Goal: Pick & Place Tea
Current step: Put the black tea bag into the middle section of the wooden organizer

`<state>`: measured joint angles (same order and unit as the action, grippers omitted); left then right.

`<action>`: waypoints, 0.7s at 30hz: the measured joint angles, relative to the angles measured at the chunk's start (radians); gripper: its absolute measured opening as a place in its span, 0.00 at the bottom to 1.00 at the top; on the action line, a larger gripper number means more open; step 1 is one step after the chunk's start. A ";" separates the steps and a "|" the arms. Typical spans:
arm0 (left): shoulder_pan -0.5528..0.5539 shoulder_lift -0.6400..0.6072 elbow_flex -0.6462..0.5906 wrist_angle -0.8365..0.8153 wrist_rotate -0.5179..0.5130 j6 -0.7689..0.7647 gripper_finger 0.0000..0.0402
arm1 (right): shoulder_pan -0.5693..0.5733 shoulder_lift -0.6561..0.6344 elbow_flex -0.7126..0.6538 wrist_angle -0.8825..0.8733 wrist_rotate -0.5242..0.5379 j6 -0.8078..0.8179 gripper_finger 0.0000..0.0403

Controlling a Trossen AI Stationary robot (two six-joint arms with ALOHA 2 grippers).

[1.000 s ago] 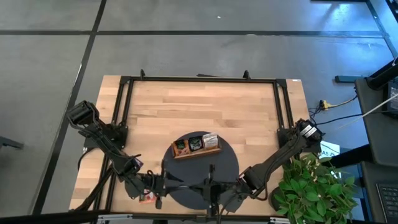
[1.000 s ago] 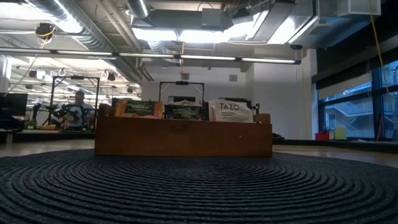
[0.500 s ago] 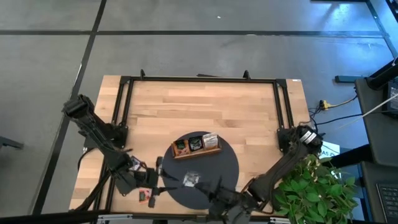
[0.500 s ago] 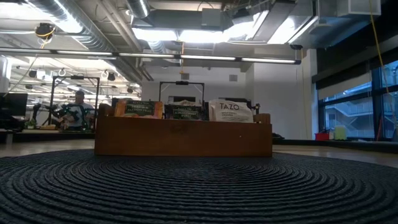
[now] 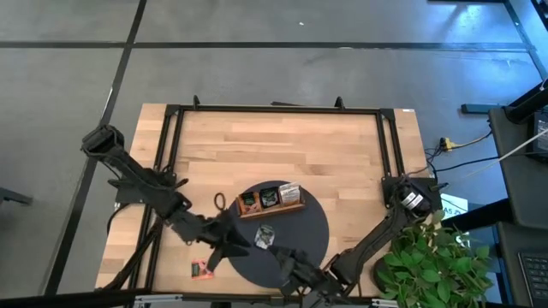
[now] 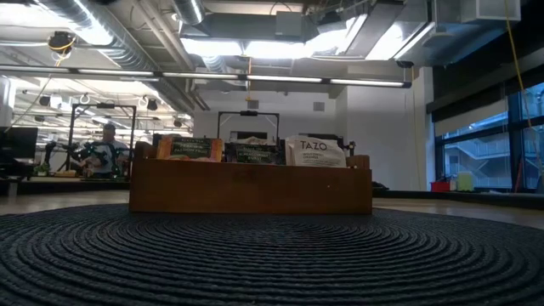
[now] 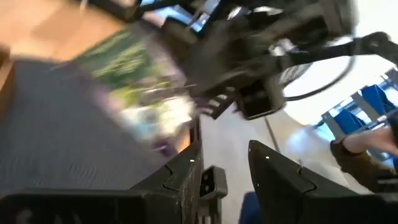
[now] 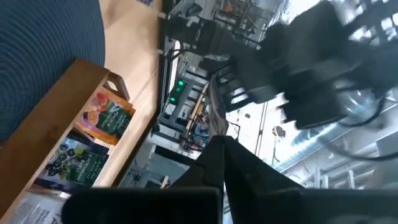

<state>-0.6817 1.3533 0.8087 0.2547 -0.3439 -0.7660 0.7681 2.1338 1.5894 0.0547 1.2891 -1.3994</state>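
The left arm runs from the left edge of the high view down toward the lower centre, its left pincer [image 5: 229, 248] low in the frame with its two dark fingers [image 7: 186, 180] parted and a clear gap between them. The right arm sweeps from the right side down to the bottom centre, where the right pincer [image 5: 291, 267] has its fingers [image 8: 239, 168] pressed together.

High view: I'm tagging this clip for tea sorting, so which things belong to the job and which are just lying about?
Job: sachet held in the right pincer; orange-red sachet on the table; filed sachets; wooden tray holding them.
Lying about: the round mat; potted plant.
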 joint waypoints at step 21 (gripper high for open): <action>0.122 0.000 0.000 -0.094 0.105 -0.295 0.32 | 0.011 -0.002 0.000 0.009 0.017 -0.023 0.01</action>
<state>-0.5598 1.3537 0.8085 0.1612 -0.2385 -1.0615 0.7793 2.1323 1.5894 0.0635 1.3066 -1.4223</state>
